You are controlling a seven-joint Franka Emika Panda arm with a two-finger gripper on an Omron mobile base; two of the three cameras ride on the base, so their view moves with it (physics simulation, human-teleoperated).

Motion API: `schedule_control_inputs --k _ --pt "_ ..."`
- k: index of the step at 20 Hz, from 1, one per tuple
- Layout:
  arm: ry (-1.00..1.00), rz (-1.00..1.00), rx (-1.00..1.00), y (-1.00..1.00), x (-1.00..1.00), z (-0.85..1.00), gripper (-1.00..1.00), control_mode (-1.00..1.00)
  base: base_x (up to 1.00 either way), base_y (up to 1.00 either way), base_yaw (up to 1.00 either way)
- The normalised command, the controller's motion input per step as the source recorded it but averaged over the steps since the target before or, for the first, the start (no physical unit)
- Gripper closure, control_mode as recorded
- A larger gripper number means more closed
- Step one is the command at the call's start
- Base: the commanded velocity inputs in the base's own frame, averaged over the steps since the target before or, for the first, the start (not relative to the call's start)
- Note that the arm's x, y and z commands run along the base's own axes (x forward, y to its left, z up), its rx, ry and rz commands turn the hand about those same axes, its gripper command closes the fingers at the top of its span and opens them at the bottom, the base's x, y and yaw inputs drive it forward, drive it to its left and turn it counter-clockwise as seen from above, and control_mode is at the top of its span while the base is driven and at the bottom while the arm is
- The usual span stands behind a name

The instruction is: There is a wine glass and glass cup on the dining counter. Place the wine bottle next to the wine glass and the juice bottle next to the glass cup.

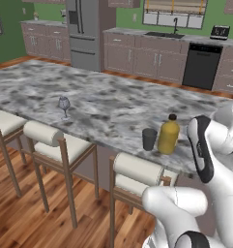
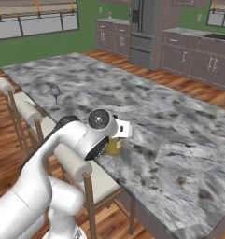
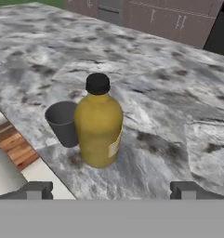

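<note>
- The juice bottle (image 3: pixel 98 123) stands upright near the front edge of the marble bench (image 1: pixel 113 104), touching or just beside a dark grey cup (image 3: pixel 62 123).
- The claw (image 3: pixel 111 190) hangs apart, empty, fingertips (image 3: pixel 36 189) wide on either side of the bottle.
- The wine glass (image 1: pixel 64 106) stands upright well to the left, above the cushioned stools (image 1: pixel 57 145).

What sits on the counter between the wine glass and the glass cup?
Nothing: in the left base view, bare marble of the dining counter runs from the wine glass to the glass cup.
</note>
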Motion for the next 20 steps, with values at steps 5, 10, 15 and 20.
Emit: schedule_control_inputs --k 5,10,15,20 --pt "0.08 -0.09 0.00 0.13 -0.59 0.15 -1.00 -1.00 0.00 0.00 0.00" --pt "0.08 -0.09 0.00 0.13 -0.49 0.09 -1.00 -1.00 0.00 0.00 0.00" --pt "0.00 -0.05 0.00 0.03 -0.38 0.07 -1.00 -1.00 0.00 0.00 0.00" --pt "0.01 0.00 0.00 0.03 -0.31 0.13 -1.00 -1.00 0.00 0.00 0.00"
